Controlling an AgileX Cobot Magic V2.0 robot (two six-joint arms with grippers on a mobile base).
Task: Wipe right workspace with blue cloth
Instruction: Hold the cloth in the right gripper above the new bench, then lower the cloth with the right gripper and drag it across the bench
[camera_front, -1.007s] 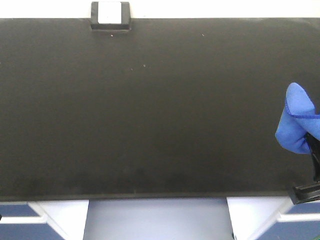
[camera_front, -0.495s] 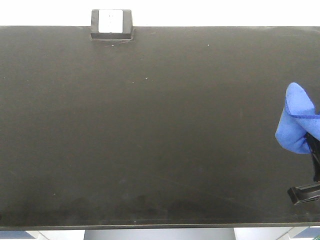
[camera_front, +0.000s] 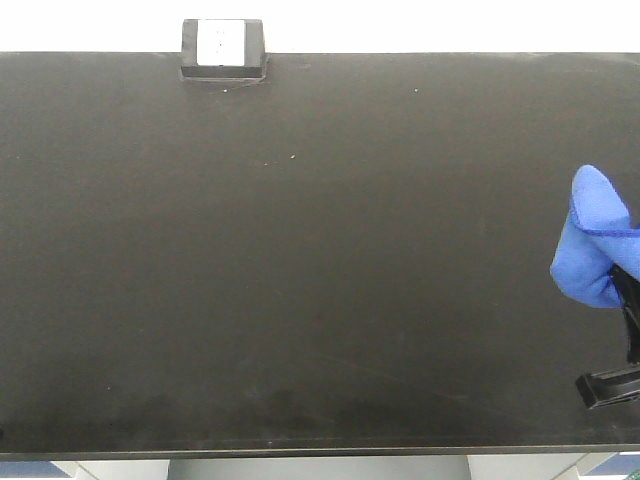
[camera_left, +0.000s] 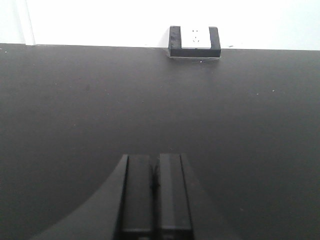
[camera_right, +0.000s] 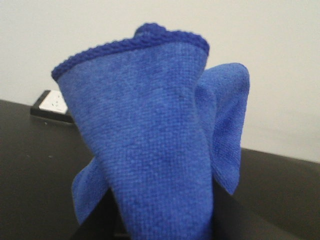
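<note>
The right tool (camera_front: 624, 300) grips the cloth (camera_front: 592, 240) over the desk (camera_front: 300, 250). The left tool (camera_left: 155, 200) is pinched together, with the socket (camera_left: 194, 41) far ahead.

One blue cloth (camera_front: 592, 240) shows at the right edge of the scene. There is one black benchtop (camera_front: 300, 250), and one socket box (camera_front: 222, 48) at its far edge, left of centre, with one white faceplate (camera_front: 221, 40). Two grippers are in view: one right gripper (camera_front: 621, 345) at the near right, and one left gripper (camera_left: 155, 161), seen from its own wrist camera.
</note>
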